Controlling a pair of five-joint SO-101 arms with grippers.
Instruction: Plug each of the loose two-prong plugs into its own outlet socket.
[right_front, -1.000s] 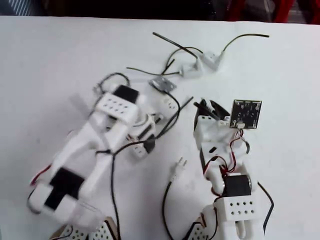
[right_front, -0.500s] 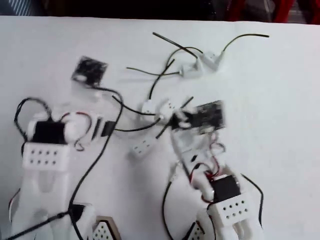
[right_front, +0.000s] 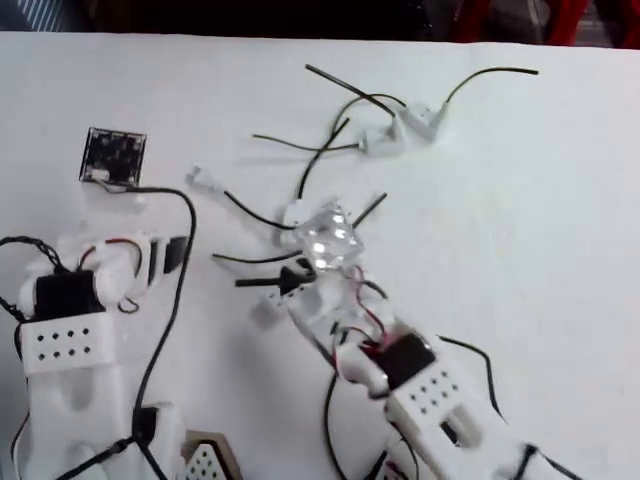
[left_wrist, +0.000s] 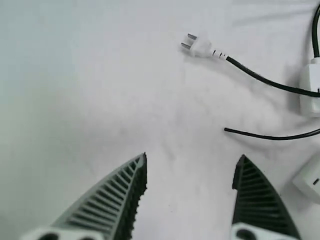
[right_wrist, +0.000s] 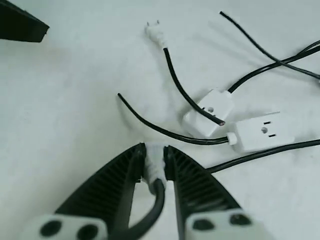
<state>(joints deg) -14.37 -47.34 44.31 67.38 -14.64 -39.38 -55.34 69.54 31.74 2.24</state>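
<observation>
At the middle of the desk (right_front: 520, 250) the right tool (right_wrist: 154, 150) has its fingers closed tight on the gripped plug (right_wrist: 154, 167), a white body whose black cord runs back between them. We judge that its prongs are not yet in anything: it hangs near three white sockets but is in none of them. The square socket (right_wrist: 209, 111) and the long socket (right_wrist: 260, 131) lie side by side just to the far side of it. Both show bare holes, so neither has been filled. A cut cord end rests across the square socket.

To the left, the loose plug (left_wrist: 200, 47) lies flat on the desk at the end of its cord, well apart from every socket. The left tool (left_wrist: 190, 162) hovers over bare desk on the near side of it, fingers spread wide and holding nothing.

Toward the far side, two more white pieces (right_front: 400, 130) lie touching, with cords running off them. We cannot tell whether that is a plug already seated in its socket.

By our reckoning the task is in its early part. One plug is in hand but unseated, one has not been picked up, and three sockets wait open. What is left, as we see it, is to line the gripped plug up with one open socket and press it home, then do the same with the loose plug and another
</observation>
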